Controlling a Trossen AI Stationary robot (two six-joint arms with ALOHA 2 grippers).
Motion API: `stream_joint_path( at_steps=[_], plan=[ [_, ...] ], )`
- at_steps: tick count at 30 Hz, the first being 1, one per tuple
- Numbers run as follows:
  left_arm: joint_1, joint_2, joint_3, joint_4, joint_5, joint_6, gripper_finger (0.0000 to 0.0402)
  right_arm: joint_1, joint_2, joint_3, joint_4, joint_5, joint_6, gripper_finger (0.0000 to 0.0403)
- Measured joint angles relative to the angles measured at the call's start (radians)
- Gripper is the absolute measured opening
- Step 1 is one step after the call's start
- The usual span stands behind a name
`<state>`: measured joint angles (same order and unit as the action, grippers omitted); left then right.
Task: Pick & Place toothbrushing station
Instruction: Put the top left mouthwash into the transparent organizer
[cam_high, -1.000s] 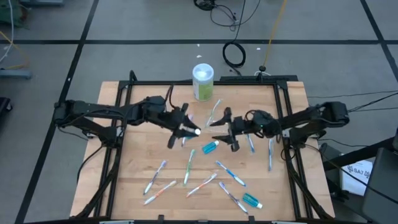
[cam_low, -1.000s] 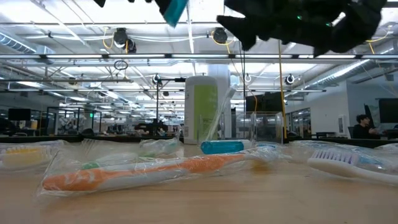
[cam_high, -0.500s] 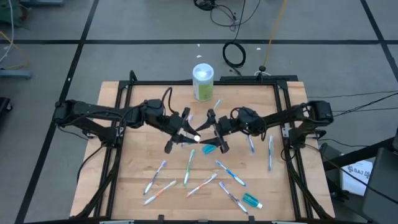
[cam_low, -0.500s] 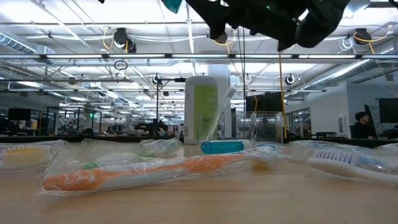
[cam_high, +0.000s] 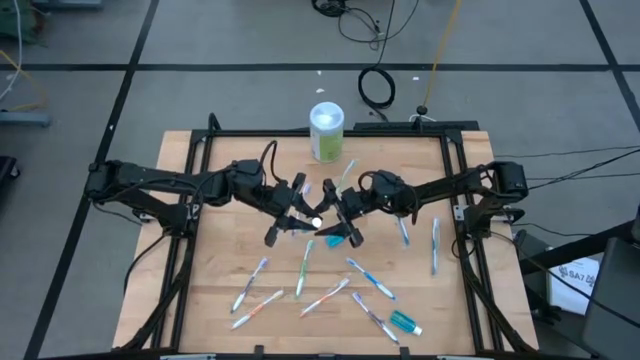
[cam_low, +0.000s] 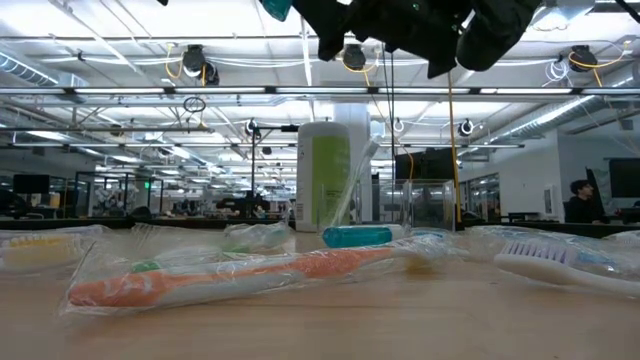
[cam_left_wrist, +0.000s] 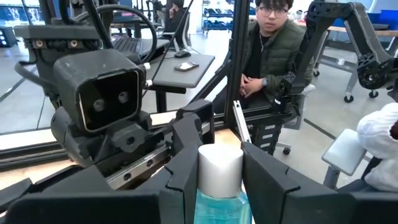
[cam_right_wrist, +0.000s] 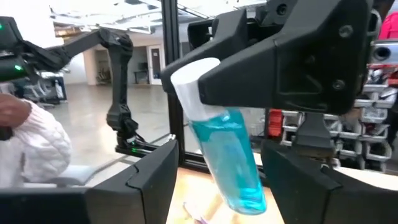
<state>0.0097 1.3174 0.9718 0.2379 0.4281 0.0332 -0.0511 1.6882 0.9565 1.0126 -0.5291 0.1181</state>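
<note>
My left gripper (cam_high: 303, 212) is above the middle of the table, shut on a small teal tube (cam_right_wrist: 229, 163) with a white cap (cam_left_wrist: 219, 169). My right gripper (cam_high: 340, 214) faces it from the right. It is open, with its fingers (cam_right_wrist: 138, 182) on either side of the tube's teal end and not touching it. A second teal tube (cam_high: 338, 239) lies on the table under my right gripper. A third teal tube (cam_high: 405, 322) lies near the front right. Several wrapped toothbrushes (cam_high: 304, 266) lie flat across the table's near half. One orange toothbrush (cam_low: 250, 274) lies close to the low camera. My left gripper pinches the tube between its two fingers (cam_left_wrist: 186, 163) at the cap end (cam_left_wrist: 217, 186), on both sides of the white cap and the top of the teal body. The fingers come about level from the table's left. The tube is tilted and lifted clear of the table.
A white and green canister (cam_high: 326, 132) stands upright at the table's far middle. More wrapped toothbrushes (cam_high: 434, 245) lie toward the right edge. A black frame (cam_high: 190, 250) borders the wooden table. People sit beyond the table (cam_left_wrist: 267, 43).
My right gripper has moved toward the table's left and risen slightly, closing on my left gripper until its open fingers flank the held tube. My left gripper has stayed almost in place, shut on the tube.
</note>
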Motion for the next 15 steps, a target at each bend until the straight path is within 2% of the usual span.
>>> stream_joint_path(
  at_steps=[2, 9, 15],
  plan=[
    [0.000, 0.000, 0.000, 0.003, -0.009, -0.003, 0.0104, 0.000, 0.000, 0.000, 0.001, 0.002, 0.002, 0.0215],
    [0.001, 0.000, 0.000, 0.004, -0.059, 0.018, 0.0104, 0.010, 0.000, 0.000, 0.002, 0.105, -0.009, 0.0198],
    [0.001, 0.000, 0.000, 0.004, -0.071, 0.043, 0.0104, 0.010, 0.000, 0.000, -0.022, 0.109, -0.036, 0.0179]
  ],
)
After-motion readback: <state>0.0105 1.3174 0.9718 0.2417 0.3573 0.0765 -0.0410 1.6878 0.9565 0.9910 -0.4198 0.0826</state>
